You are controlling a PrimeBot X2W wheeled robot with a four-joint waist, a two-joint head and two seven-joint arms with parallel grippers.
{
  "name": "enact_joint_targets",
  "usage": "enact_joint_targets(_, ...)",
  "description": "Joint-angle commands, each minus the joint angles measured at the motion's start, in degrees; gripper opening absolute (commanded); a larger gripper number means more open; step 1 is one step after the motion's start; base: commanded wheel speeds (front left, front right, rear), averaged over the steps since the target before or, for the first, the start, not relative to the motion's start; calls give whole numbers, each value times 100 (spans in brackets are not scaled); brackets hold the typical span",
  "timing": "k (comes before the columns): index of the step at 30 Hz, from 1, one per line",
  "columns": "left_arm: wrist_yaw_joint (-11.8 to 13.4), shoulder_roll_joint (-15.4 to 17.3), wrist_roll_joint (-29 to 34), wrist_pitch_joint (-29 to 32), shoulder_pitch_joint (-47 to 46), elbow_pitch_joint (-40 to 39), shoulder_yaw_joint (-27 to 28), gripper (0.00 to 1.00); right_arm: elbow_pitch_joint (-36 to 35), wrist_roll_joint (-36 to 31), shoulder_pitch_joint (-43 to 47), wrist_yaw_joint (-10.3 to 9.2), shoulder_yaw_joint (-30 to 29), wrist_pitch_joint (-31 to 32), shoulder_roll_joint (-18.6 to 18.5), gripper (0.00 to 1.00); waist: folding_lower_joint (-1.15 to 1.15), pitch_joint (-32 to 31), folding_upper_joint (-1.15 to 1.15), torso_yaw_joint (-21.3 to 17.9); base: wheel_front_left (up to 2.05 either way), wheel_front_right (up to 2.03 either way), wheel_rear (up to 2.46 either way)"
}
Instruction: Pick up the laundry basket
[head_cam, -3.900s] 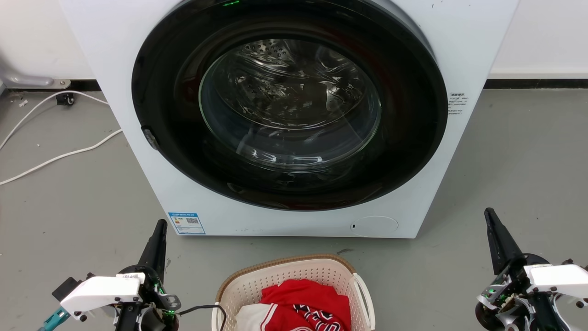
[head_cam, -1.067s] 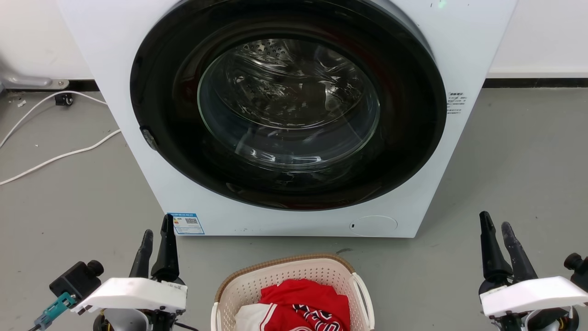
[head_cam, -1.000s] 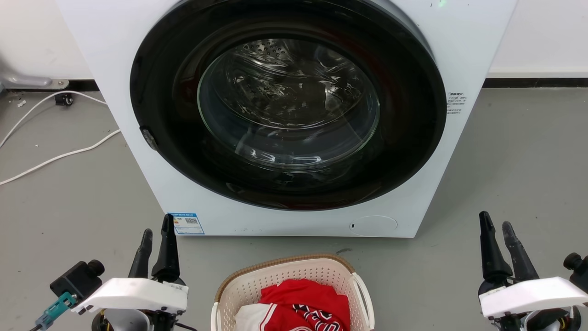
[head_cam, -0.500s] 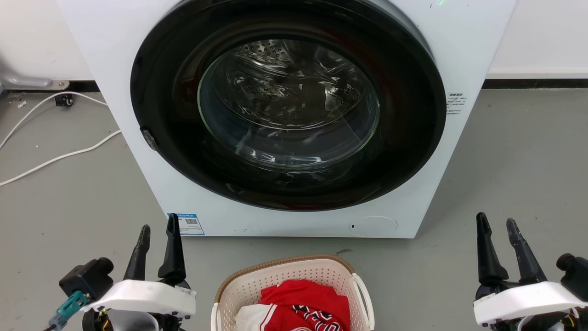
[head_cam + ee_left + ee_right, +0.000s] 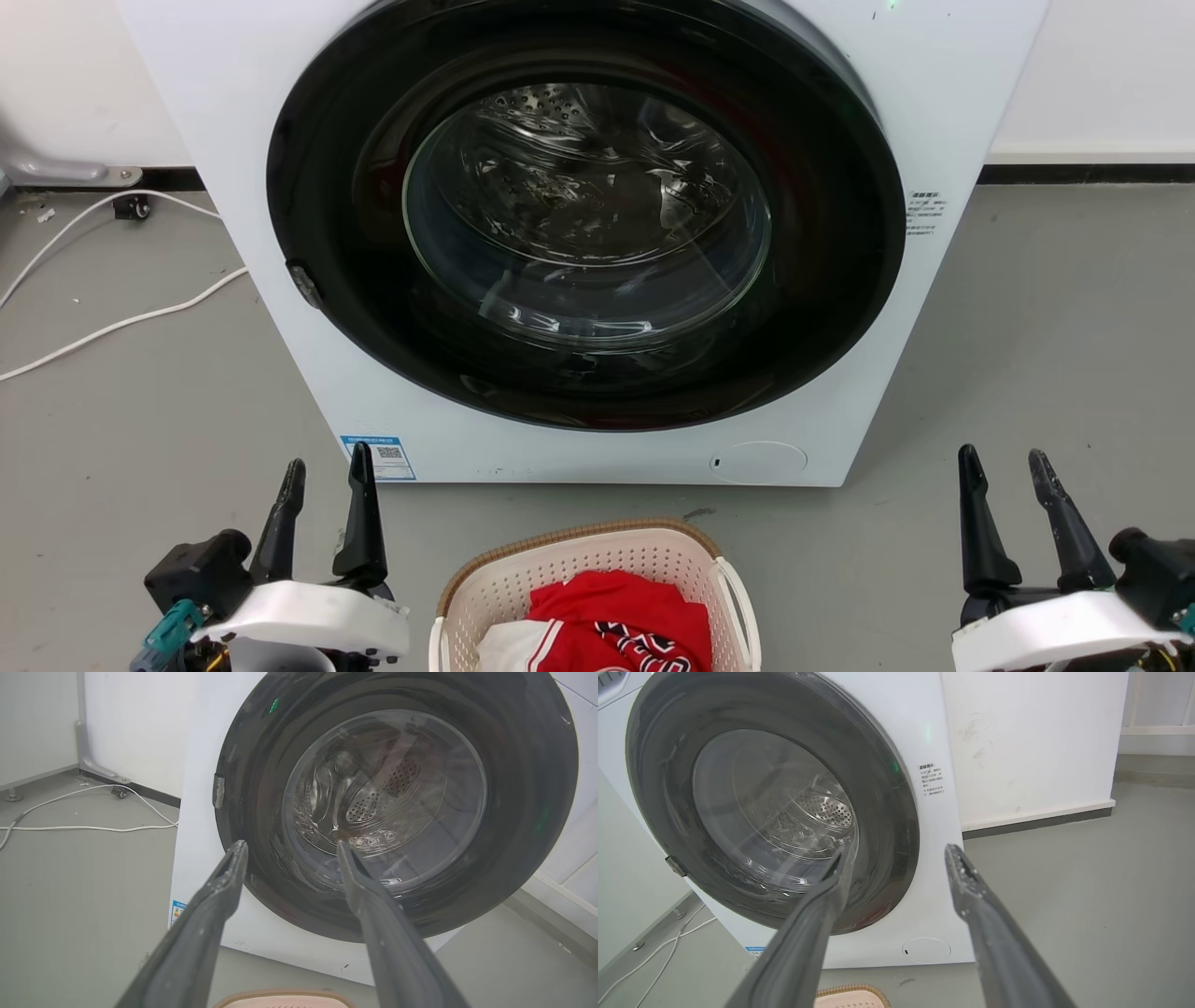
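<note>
Facing the white washing machine (image 5: 233, 112), you find the laundry basket (image 5: 597, 560) standing on the grey floor (image 5: 1027, 327) at the bottom middle of the head view, just in front of the machine and between your two hands. Its brown rim curves around a cream perforated wall, and a white loop handle (image 5: 738, 607) shows on its right side. A red garment (image 5: 621, 611) lies inside, with a white cloth (image 5: 504, 649) beside it.

Your left hand (image 5: 329, 457) hangs at the lower left, off the basket's left side, fingers pointing up the view and parted by a moderate gap, holding nothing. Your right hand (image 5: 1002, 455) hangs at the lower right, well apart from the basket, fingers likewise parted and empty.

In the left wrist view the left hand (image 5: 290, 843) points at the machine's round dark door (image 5: 528, 788), and the basket rim (image 5: 285, 994) shows at the bottom edge. In the right wrist view the right hand (image 5: 896, 852) points the same way, with the rim (image 5: 852, 991) low between its fingers. A white cable (image 5: 121, 322) lies on the floor to the left
</note>
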Motion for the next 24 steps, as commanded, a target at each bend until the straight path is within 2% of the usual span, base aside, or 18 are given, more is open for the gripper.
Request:
enact_joint_targets(1, 12, 20, 168, -57, 27, -78, 6, 100, -80, -173, 35, 0, 12, -48, -23, 100, 0, -5, 0, 2, 0, 0, 0)
enact_joint_targets(24, 94, 22, 1330, -341, 154, -96, -23, 100, -159, -1313, 234, -1, 68, -330, -26, 100, 0, -26, 0, 13, 0, 0, 0)
